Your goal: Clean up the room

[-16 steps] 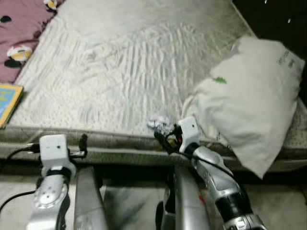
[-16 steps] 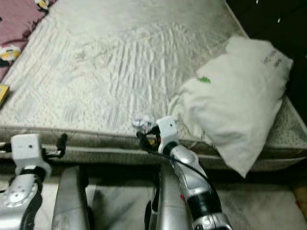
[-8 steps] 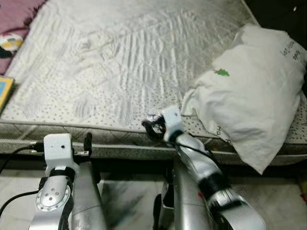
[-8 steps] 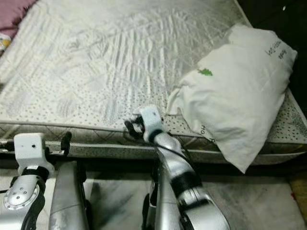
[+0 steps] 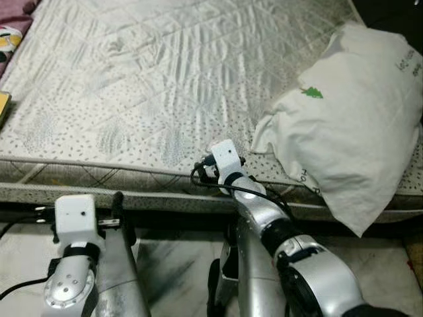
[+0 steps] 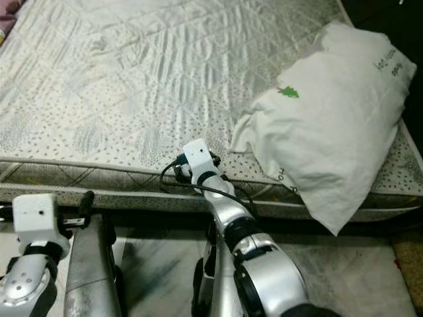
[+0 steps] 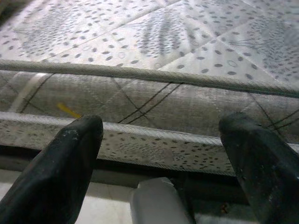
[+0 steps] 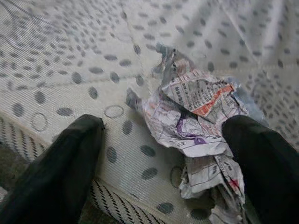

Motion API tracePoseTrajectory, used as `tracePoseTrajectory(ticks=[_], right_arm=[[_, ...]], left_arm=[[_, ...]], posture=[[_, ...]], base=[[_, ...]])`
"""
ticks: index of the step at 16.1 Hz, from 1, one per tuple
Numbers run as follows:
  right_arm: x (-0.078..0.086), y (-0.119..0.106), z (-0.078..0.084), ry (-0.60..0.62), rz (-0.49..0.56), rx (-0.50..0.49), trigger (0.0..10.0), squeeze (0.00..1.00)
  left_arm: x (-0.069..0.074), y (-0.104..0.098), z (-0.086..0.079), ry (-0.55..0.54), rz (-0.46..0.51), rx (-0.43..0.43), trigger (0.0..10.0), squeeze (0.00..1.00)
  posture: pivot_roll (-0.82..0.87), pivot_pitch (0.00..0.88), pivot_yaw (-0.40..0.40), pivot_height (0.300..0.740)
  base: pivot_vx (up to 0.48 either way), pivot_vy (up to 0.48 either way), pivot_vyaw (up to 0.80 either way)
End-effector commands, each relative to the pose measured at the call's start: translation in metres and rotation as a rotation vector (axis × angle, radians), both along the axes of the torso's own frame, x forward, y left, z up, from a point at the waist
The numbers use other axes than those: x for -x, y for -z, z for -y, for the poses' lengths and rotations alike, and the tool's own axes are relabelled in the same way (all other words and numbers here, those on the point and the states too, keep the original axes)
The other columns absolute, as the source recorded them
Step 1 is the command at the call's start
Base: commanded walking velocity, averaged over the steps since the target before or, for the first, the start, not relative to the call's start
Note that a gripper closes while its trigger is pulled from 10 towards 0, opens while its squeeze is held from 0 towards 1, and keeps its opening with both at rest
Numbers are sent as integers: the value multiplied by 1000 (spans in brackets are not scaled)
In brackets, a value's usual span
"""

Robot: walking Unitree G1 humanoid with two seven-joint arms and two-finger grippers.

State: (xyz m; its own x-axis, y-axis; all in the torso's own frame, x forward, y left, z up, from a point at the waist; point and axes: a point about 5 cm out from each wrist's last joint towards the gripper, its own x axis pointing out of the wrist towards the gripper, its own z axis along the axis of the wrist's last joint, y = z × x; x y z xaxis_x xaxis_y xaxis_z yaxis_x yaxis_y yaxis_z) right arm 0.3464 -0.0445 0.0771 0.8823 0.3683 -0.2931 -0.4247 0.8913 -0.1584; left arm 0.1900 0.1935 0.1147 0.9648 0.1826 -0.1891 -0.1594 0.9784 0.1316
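The right gripper (image 8: 163, 154) hangs over the near edge of the mattress (image 5: 165, 86), its two black fingers (image 8: 60, 172) spread wide. Between them, on the dotted mattress top, lies a crumpled paper wrapper (image 8: 196, 116) printed in red and purple; one finger sits right beside it, the other stands apart from it, and whether either touches the paper cannot be told. From the head views, this gripper's white wrist block sits just at the mattress edge, with a white pillow (image 5: 350, 125) bearing a small green tree mark lying on the mattress to its right. The left gripper (image 7: 163, 154) is held low, facing the quilted side of the mattress, its fingers (image 7: 60, 172) also spread and gripping nothing.
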Motion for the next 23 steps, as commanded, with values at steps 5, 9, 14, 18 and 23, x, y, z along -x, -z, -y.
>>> tracePoseTrajectory(ticks=[5, 9, 14, 18, 23], right_arm=[[3, 16, 16, 108, -83, 19, 0, 0], [5, 24, 28, 178, -118, -18, 0, 0], [6, 26, 23, 211, -173, -102, 0, 0], [6, 26, 23, 227, -196, -156, 0, 0], [1, 21, 30, 258, -198, -203, 0, 0]], left_arm=[[-2, 0, 1, 5, -1, -2, 10000, 0], [-7, 2, 5, 10, 3, 5, 10000, 0], [-15, 0, 6, 27, 18, 1, 10000, 0], [-16, -1, 6, 27, 22, -1, 10000, 0], [-26, 1, 9, 45, 34, 3, 10000, 0]], posture=[[213, 232, -196, 521], [214, 210, -196, 521], [213, 193, -191, 521], [210, 190, -192, 521], [184, 166, -173, 521]], base=[[0, 0, 0], [0, 0, 0], [0, 0, 0], [0, 0, 0], [0, 0, 0]])
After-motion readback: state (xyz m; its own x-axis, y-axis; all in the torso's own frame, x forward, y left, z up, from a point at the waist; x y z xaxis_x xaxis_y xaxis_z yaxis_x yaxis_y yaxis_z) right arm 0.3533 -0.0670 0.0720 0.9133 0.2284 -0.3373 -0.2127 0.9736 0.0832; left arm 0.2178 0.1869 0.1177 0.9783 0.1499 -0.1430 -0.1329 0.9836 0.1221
